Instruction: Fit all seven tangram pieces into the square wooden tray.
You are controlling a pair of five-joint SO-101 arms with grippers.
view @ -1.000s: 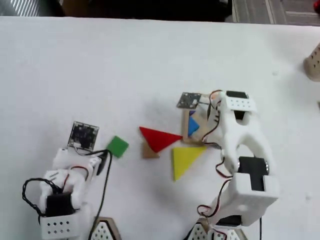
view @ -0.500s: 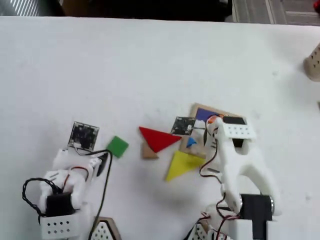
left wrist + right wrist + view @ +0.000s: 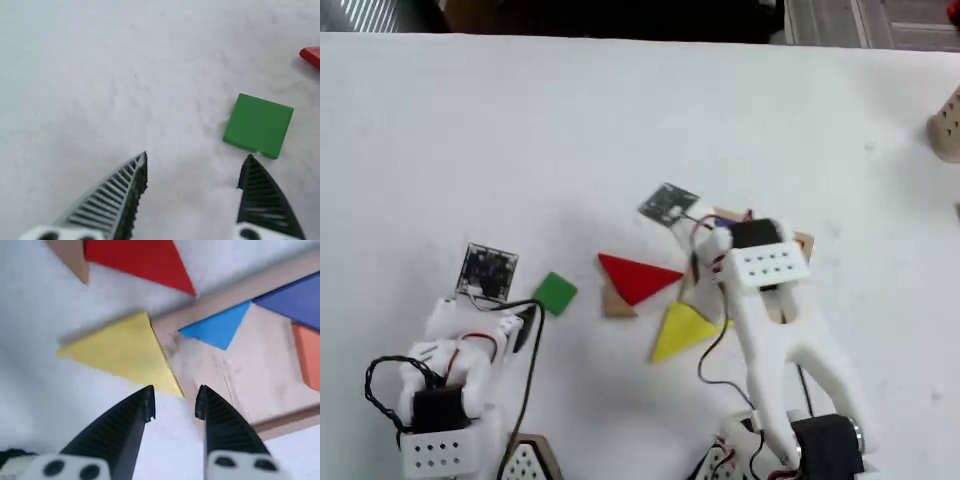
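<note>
overhead, a white bench [image 3: 570, 130] carries two white robot arms side by side and a scatter of coloured tangram pieces. the left gripper [image 3: 196, 157] sits low near the bench, its fingers spread wide with nothing between them; a green square [image 3: 258, 125] lies flat just past the tip of one finger, apart from it. toward the middle of the bench, a red triangle [image 3: 638, 277] partly covers a small tan triangle [image 3: 618, 303], and a yellow triangle [image 3: 682, 328] lies near them. the right arm stretches over the square wooden tray [image 3: 235, 290], hiding much of it from above. the right gripper [image 3: 175, 390] hovers at the near corner of the yellow triangle, its fingers a narrow gap apart and holding nothing. one edge of the yellow triangle runs along the side of the tray; whether it overlaps the rim is unclear. inside the tray lie a light blue triangle [image 3: 217, 327], a dark blue piece [image 3: 295, 297] touching it, and an orange piece [image 3: 307, 352].
</note>
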